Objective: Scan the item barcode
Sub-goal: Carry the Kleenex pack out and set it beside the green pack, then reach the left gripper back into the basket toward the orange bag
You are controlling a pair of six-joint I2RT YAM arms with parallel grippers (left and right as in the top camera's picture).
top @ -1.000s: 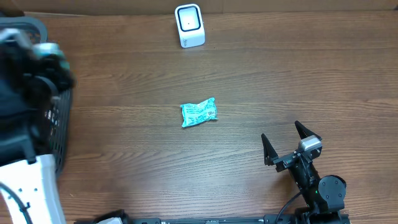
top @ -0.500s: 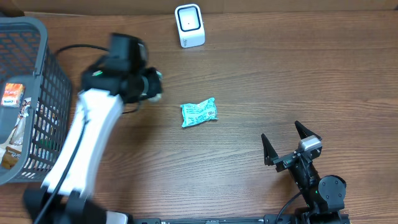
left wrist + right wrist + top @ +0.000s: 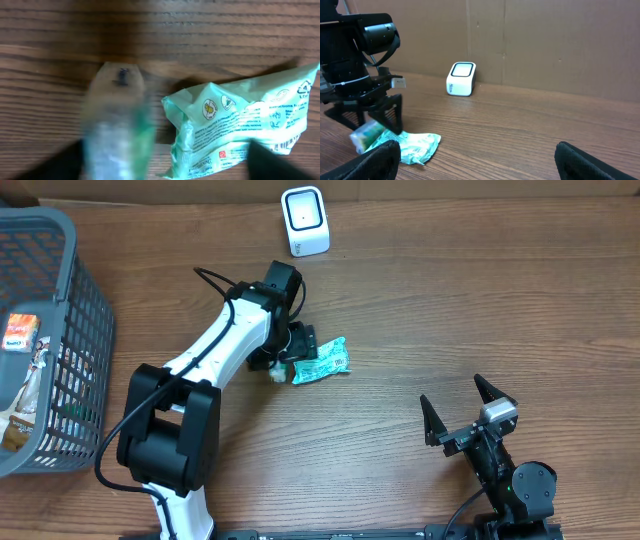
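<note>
A crumpled teal packet lies in the middle of the table, with small print and a barcode strip showing near its right end. A small pale white-and-green item, blurred, is just left of it. My left gripper hangs right above both, open, fingers wide apart and touching neither. The white scanner stands at the table's far edge. My right gripper rests open near the front right, with nothing in it.
A grey mesh basket holding several packaged goods stands at the left edge. A cardboard wall runs behind the scanner. The left arm stretches diagonally from the front left toward the packet.
My left arm swung from over the basket to the middle of the table carrying the small pale item. Its gripper has opened and the item is now loose beside the teal packet.
</note>
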